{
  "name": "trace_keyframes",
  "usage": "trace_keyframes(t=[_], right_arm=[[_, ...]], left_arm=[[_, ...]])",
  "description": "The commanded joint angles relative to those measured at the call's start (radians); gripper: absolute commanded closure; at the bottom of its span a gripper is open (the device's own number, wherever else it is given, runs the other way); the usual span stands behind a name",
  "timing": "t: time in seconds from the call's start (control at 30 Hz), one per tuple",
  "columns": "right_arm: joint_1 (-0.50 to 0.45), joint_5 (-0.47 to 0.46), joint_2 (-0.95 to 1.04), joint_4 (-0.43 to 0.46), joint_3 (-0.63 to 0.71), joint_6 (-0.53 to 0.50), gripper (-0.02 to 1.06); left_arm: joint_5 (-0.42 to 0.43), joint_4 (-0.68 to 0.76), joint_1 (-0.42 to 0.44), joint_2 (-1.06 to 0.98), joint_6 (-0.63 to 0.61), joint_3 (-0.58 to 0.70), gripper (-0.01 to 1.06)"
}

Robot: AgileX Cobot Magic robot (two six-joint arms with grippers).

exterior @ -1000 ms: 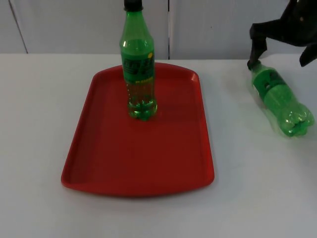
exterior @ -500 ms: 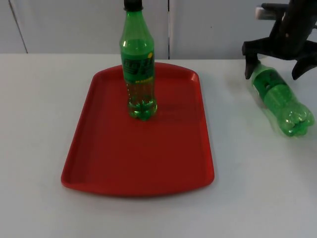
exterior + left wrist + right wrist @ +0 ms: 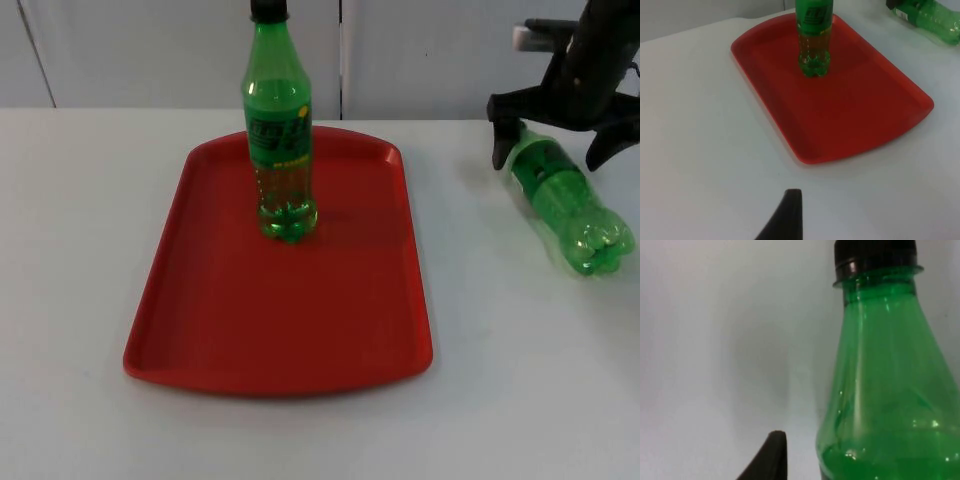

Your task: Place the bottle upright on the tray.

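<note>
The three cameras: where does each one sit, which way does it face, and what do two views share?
Top view: fixed above, facing the wall; red tray, standing bottle, right tool straddling the lying bottle.
Left wrist view: over the table; tray, both bottles, one black fingertip.
Right wrist view: close above the lying bottle's neck; one fingertip.
All share the lying bottle.

One bottle (image 3: 279,150) stands on the tray (image 3: 280,300) (another (image 3: 565,200) lies right).

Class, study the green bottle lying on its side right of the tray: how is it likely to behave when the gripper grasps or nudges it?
The lying bottle is round, so a nudge would probably roll it across the table. It looks nearly empty, so likely light. Its smooth, glossy plastic might slip between the right gripper, which stands open astride its neck.
</note>
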Motion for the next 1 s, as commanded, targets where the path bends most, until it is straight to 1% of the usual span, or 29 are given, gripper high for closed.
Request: trace_keyframes(t=[0.0, 0.17, 0.27, 0.3, 0.43, 0.77, 0.87, 0.97], right_arm=[[-0.002, 0.010, 0.004, 0.001, -0.006, -0.012, 0.03], [-0.002, 0.009, 0.030, 0.002, -0.006, -0.023, 0.04], [-0.002, 0.001, 0.031, 0.003, -0.006, -0.023, 0.08], [-0.002, 0.001, 0.031, 0.003, -0.006, -0.023, 0.08], [-0.002, -0.005, 0.031, 0.003, -0.006, -0.023, 0.20], [-0.002, -0.055, 0.031, 0.001, -0.006, -0.023, 0.20], [-0.002, -0.055, 0.031, 0.001, -0.006, -0.023, 0.20], [-0.002, -0.055, 0.031, 0.003, -0.006, -0.028, 0.24]], left_arm=[[-0.002, 0.001, -0.005, -0.004, 0.004, 0.005, 0.12], [-0.002, 0.001, -0.005, -0.004, 0.004, 0.005, 0.12], [-0.002, -0.001, -0.005, -0.004, 0.004, 0.005, 0.12], [-0.002, -0.001, -0.005, -0.004, 0.004, 0.005, 0.12], [-0.002, -0.001, -0.005, -0.004, 0.004, 0.005, 0.12], [-0.002, -0.001, -0.005, -0.004, 0.004, 0.005, 0.12], [-0.002, -0.001, -0.005, -0.004, 0.004, 0.005, 0.12], [-0.002, -0.001, -0.005, -0.004, 0.004, 0.005, 0.12]])
